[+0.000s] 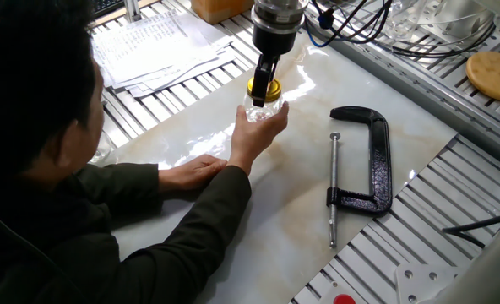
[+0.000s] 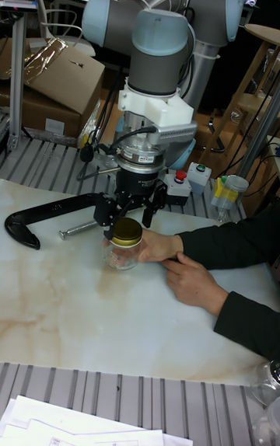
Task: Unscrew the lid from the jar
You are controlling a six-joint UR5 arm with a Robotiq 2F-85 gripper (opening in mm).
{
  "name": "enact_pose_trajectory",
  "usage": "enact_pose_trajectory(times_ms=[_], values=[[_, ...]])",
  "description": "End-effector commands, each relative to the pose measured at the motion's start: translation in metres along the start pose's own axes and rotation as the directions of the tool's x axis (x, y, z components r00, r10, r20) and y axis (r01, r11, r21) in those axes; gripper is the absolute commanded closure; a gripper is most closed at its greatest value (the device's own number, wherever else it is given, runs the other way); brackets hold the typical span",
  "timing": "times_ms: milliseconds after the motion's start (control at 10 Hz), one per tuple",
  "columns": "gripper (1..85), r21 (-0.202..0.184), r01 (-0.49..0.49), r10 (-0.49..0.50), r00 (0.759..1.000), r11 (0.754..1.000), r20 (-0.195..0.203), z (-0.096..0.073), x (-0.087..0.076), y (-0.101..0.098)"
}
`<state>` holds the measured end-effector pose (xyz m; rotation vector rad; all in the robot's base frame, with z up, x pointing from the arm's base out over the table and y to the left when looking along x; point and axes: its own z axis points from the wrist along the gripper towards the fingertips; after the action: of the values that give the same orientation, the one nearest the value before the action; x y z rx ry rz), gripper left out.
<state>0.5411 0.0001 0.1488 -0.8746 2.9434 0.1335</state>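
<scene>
The jar (image 1: 263,111) (image 2: 121,256) is small clear glass and is held up above the marble table (image 1: 301,211), with a person's hand (image 1: 258,135) (image 2: 159,245) wrapped around its side. Its yellow-gold lid (image 1: 264,88) (image 2: 126,231) sits on the jar's mouth. My gripper (image 1: 263,83) (image 2: 126,222) points straight down over the lid. The black fingers (image 2: 104,218) straddle the cap on both sides, and a thin gap seems to remain, so the gripper looks open. In the fixed view one finger covers part of the lid.
A black C-clamp (image 1: 364,160) (image 2: 47,217) lies on the table beside the jar. The person's other hand (image 1: 191,173) (image 2: 194,283) rests flat nearby. Papers (image 1: 157,46) lie at the back left and a tan wooden disc (image 1: 493,74) at the far right.
</scene>
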Motion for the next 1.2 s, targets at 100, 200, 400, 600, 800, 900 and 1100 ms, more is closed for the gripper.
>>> enact_pose_trajectory(times_ms=[100, 200, 400, 600, 800, 900, 1100], values=[[7.0, -0.013, -0.027, 0.027, 1.0, 1.0, 0.002, -0.0059, 0.0017, 0.0025], [9.0, -0.014, -0.032, 0.032, 1.0, 0.999, 0.0, -0.006, 0.002, 0.0026], [9.7, -0.014, -0.035, 0.035, 0.999, 0.999, 0.002, -0.0062, 0.0011, 0.0026], [10.3, -0.016, -0.035, 0.035, 0.999, 0.999, 0.002, -0.0065, 0.0012, 0.0032], [12.7, -0.019, -0.044, 0.044, 0.999, 0.999, -0.002, -0.0068, 0.002, 0.0039], [15.3, -0.021, -0.049, 0.048, 0.999, 0.999, -0.006, -0.0069, 0.0029, 0.0047], [20.3, -0.014, -0.053, 0.053, 0.998, 0.999, -0.018, -0.007, 0.0059, 0.0028]])
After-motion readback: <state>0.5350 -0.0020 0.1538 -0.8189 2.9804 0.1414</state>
